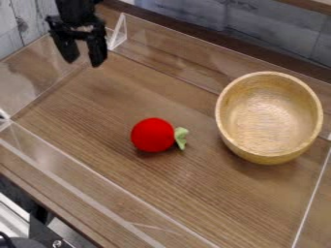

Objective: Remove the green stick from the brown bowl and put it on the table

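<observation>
The brown bowl (270, 116) stands at the right of the table (91, 116), and its inside looks bare. A short green stick (181, 139) lies on the table, poking out from the right side of a red ball (153, 135), well left of the bowl. My gripper (79, 56) hangs at the far left corner, pointing down, open, with nothing between its black fingers (61, 50). It is far from both the stick and the bowl.
Low clear acrylic walls (39, 155) edge the table on all sides. A clear corner piece (114, 35) stands just right of the gripper. Bare wood lies between the gripper and the ball.
</observation>
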`<state>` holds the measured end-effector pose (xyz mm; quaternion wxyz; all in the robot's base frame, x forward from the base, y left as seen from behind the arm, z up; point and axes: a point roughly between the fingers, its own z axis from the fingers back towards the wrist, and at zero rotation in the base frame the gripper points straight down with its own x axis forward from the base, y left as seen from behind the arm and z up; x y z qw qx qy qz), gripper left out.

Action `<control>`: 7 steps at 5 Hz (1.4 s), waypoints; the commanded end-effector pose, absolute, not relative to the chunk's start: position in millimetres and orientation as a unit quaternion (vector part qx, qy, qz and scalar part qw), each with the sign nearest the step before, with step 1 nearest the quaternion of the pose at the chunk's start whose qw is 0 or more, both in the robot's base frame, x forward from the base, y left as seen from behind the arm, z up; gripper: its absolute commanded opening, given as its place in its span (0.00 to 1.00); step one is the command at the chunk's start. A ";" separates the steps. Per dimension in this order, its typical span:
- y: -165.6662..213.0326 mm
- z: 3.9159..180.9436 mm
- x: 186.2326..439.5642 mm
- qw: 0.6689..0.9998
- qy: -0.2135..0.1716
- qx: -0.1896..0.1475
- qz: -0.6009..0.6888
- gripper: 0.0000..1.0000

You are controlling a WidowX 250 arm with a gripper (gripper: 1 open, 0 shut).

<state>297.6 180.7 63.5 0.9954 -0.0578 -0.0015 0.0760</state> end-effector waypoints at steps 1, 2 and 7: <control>177.6 60.1 301.0 0.998 -0.017 -0.037 0.048 1.00; 177.4 49.3 297.1 0.998 -0.009 -0.038 0.046 0.00; 192.2 29.2 275.3 0.995 0.039 -0.069 0.063 0.00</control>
